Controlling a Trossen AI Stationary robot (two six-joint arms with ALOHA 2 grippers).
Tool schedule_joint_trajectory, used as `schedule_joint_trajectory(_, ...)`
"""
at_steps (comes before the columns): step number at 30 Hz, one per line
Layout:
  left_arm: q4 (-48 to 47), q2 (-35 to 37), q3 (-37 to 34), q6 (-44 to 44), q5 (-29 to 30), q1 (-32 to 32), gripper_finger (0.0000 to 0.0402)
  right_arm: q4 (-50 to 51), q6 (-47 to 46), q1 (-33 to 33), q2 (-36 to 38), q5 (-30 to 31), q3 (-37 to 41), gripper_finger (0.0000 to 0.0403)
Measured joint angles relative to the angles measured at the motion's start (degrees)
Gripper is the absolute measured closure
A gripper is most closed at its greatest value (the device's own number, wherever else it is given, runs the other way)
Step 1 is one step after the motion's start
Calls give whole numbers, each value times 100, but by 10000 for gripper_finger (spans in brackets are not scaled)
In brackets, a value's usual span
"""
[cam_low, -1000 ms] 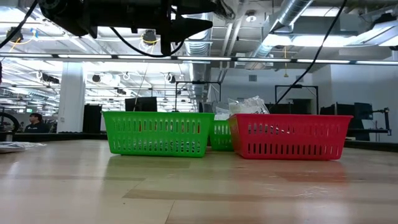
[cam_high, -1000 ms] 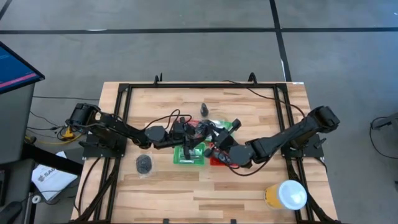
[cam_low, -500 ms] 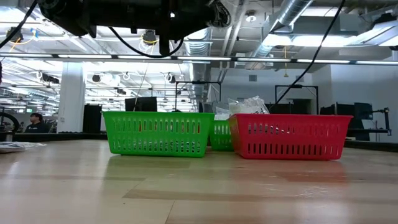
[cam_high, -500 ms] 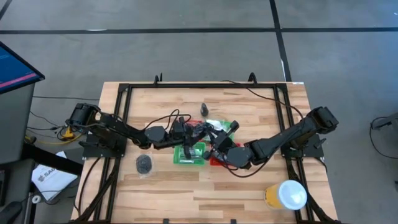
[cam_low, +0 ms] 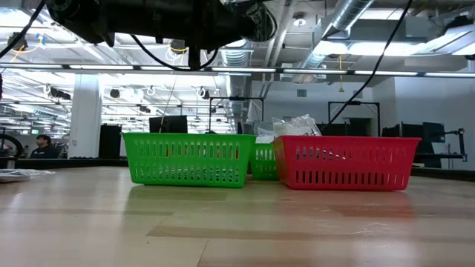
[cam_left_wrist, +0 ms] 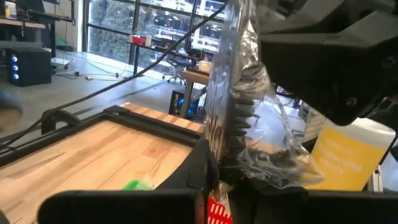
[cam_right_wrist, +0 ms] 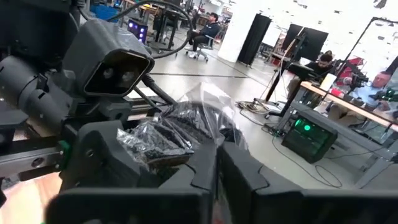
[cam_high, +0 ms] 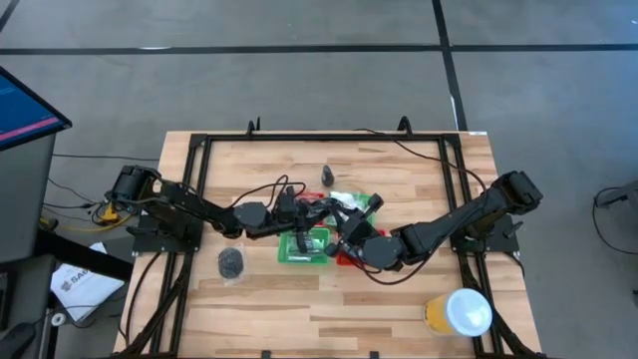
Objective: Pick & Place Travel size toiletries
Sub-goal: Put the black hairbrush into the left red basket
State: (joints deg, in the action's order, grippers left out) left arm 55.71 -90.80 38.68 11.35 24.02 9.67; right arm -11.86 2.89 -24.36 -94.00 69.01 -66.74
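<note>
A clear crinkly packet [cam_left_wrist: 239,93] with a black toothed piece inside hangs in the air above the baskets at the table's middle. Both grippers are shut on it. My left gripper [cam_left_wrist: 214,177] reaches in from the table's left [cam_high: 311,212]. My right gripper [cam_right_wrist: 217,158] reaches in from the right [cam_high: 342,232], and its dark housing [cam_left_wrist: 336,56] stands close by the packet. In the right wrist view the packet [cam_right_wrist: 177,134] sits between my fingers and the left wrist camera [cam_right_wrist: 115,68]. A black coiled piece [cam_high: 230,262] and a dark mini bottle [cam_high: 326,177] lie on the table. My left gripper pinches one edge of the packet's clear film [cam_left_wrist: 219,160] between its two fingers, reaching roughly level from the table's left. The packet is lifted clear of the baskets. My right gripper pinches the packet's opposite edge [cam_right_wrist: 208,144] between its two fingers, coming from the table's right. The fingers hide the exact spot. The crumpled packet stands clear of everything below.
Under the grippers stand a green mesh basket [cam_low: 189,158], a red one [cam_low: 345,162] and a second green one behind [cam_low: 263,161]; white packets stick out above the red one [cam_low: 297,124]. A yellow tub with a white lid [cam_high: 459,311] stands at the near right. A black frame [cam_high: 194,150] rims the table.
My right gripper has stayed nearly in place with the packet, beside my left gripper. The two grippers now meet over the baskets.
</note>
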Motion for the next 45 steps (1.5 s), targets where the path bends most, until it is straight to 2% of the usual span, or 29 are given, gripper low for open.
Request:
schedule_joint_trajectory(4, -384, 172, 0, 0, -1, -2, 382, -10, 55, -10, 0, 296, 0, 346)
schedule_joint_trajectory(10, -2000, 918, 0, 44, 14, 0, 383, -15, 344, -155, 1, 758, 0, 296)
schedule_joint_trajectory(15, -3713, 1438, -2, 322, 250, 0, 382, 63, 372, -239, 2, 910, 0, 274)
schedule_joint_trajectory(20, -4674, 1630, -2, 439, 253, -6, 382, 132, 339, -290, 2, 924, 0, 266)
schedule_joint_trajectory(25, -5282, 1633, -2, 459, 235, -123, 382, 399, -25, -345, 2, 922, 0, 271)
schedule_joint_trajectory(32, -5780, 1603, -1, 540, -349, -516, 382, 1353, -1144, -376, 33, 882, 0, 285)
schedule_joint_trajectory(37, -5917, 1573, -2, 201, -968, -815, 382, 2281, -2020, -361, 212, 363, 11, 287)
schedule_joint_trajectory(45, -6162, 1574, -2, -267, -1476, -1171, 382, 3925, -3185, -328, 641, -12, 7, 287)
